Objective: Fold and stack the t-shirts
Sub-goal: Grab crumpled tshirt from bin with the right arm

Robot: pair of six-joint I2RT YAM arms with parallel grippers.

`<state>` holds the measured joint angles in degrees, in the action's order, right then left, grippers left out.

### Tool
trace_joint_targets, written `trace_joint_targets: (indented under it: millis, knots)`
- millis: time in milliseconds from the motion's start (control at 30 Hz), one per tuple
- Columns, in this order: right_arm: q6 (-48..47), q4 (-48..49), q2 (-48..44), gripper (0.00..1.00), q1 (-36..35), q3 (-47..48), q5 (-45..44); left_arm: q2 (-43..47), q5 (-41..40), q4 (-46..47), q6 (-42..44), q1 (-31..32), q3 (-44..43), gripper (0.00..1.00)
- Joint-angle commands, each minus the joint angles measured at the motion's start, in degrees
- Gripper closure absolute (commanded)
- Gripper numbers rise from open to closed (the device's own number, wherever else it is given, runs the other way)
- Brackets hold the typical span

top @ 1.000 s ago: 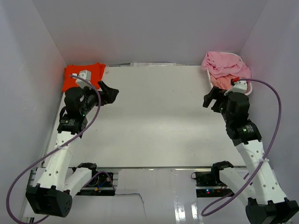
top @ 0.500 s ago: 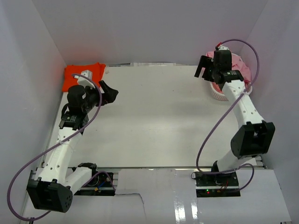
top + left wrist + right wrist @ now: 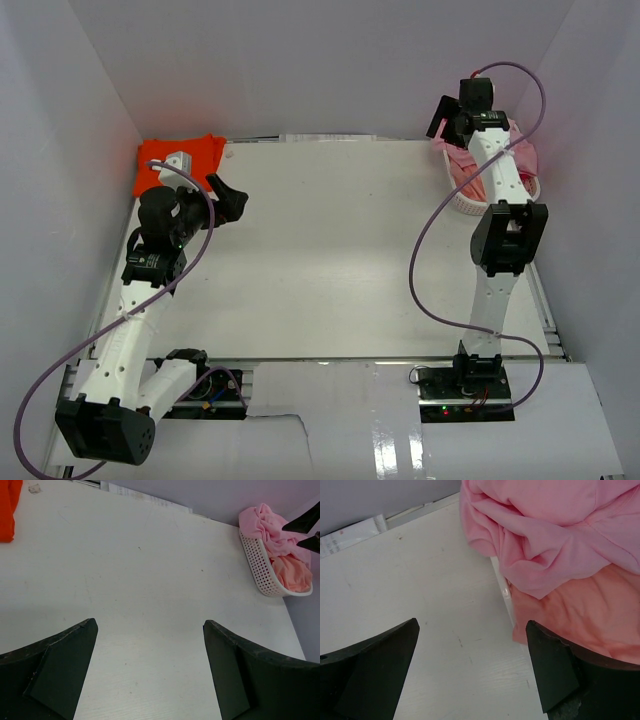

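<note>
A bright orange t-shirt (image 3: pixel 176 158) lies folded flat in the far left corner; its edge (image 3: pixel 9 507) shows in the left wrist view. A light pink t-shirt (image 3: pixel 466 158) lies crumpled in a white lattice basket (image 3: pixel 463 203) at the far right. In the right wrist view the pink shirt (image 3: pixel 545 535) rests on a peach cloth (image 3: pixel 570 615). My right gripper (image 3: pixel 472 624) hangs open over the table beside the basket's left rim (image 3: pixel 506 595), its right finger above the peach cloth. My left gripper (image 3: pixel 150 623) is open over bare table, right of the orange shirt.
White walls close in the table (image 3: pixel 330 240) on three sides. A paper strip (image 3: pixel 352 536) lies along the far wall. The right arm (image 3: pixel 505 215) stretches upright in front of the basket. Purple cables loop from both arms.
The right arm has swung down and away from me to the far right corner, its gripper now at the basket's left edge. The left arm has hardly moved.
</note>
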<state>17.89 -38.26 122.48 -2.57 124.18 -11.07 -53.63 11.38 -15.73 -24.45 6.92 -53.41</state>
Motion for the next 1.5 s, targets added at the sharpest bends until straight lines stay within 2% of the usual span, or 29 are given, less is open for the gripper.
trace_joint_targets:
  millis: [0,100,200,600,800,1267,1400,1467]
  knots:
    - [0.9,-2.4,2.3,0.07,1.0,4.2,-2.5,1.2,-0.7,-0.5,0.4,-0.2,-1.2,0.02]
    - [1.7,-1.2,3.6,0.07,1.4,3.4,-3.5,1.2,-0.8,-0.4,0.5,-0.2,-0.9,0.02]
    - [2.1,1.2,3.3,0.19,1.5,0.4,-5.0,1.4,-0.9,-0.1,0.5,-0.2,-0.7,0.02]
    - [2.0,5.8,5.3,0.18,1.9,-2.2,-9.8,1.7,-1.1,-0.1,0.7,-0.2,0.0,0.02]
    - [2.7,6.7,8.2,0.17,4.5,0.7,-8.8,1.5,-0.7,-0.2,0.8,-0.2,0.2,0.02]
    - [1.8,13.7,9.9,0.21,4.9,-1.7,-8.5,1.2,-0.7,-0.2,1.0,-0.3,0.3,0.02]
    - [1.5,14.1,10.4,0.39,4.9,-1.3,-8.4,1.0,-0.7,-0.3,1.0,-0.4,0.3,0.02]
    - [1.6,14.1,10.8,0.42,4.9,-1.0,-7.9,0.9,-0.6,-0.3,1.0,-0.5,0.2,0.02]
